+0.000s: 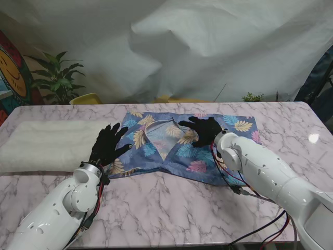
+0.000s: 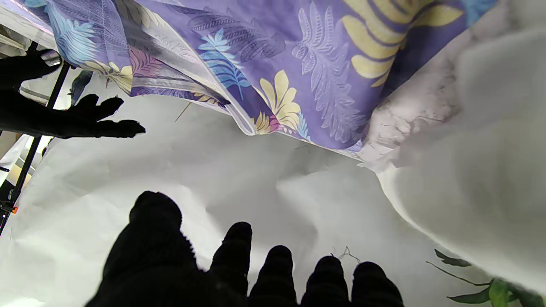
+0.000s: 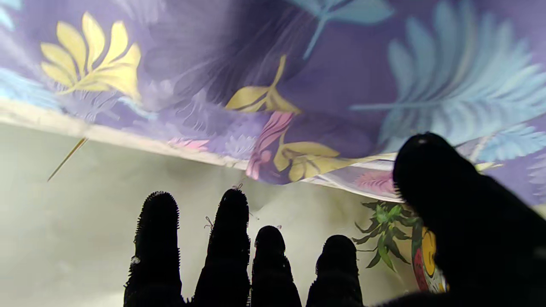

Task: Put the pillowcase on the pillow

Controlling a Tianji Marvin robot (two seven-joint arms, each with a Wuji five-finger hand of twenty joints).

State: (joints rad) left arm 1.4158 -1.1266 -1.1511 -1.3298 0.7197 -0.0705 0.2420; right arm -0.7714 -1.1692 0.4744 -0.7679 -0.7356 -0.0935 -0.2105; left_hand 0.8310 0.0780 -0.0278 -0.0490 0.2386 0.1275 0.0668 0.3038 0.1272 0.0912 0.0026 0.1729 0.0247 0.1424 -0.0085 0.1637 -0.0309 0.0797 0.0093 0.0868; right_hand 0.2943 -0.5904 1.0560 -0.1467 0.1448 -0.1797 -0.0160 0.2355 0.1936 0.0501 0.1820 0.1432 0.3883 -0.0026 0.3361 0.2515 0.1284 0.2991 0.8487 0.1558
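A purple pillowcase (image 1: 208, 151) printed with blue, yellow and pink leaves lies flat on the marble table, its mouth gaping upward near the middle. The white pillow (image 1: 47, 146) rests at the left. My left hand (image 1: 107, 144), in a black glove, hovers with fingers spread over the pillowcase's left edge, beside the pillow's end. My right hand (image 1: 203, 129) is spread too, over the cloth near a raised fold at the opening. Neither holds anything. The left wrist view shows the pillowcase (image 2: 298, 64), the pillow (image 2: 482, 162) and my right hand (image 2: 64, 121). The right wrist view shows the pillowcase (image 3: 298, 76) above my fingertips (image 3: 232, 213).
The marble table (image 1: 171, 213) has bare surface nearer to me and at the right. A white sheet (image 1: 208, 47) hangs behind it. A green plant (image 1: 57, 78) and a yellow object (image 1: 86, 98) stand beyond the far left edge. Cables (image 1: 260, 229) trail from my right arm.
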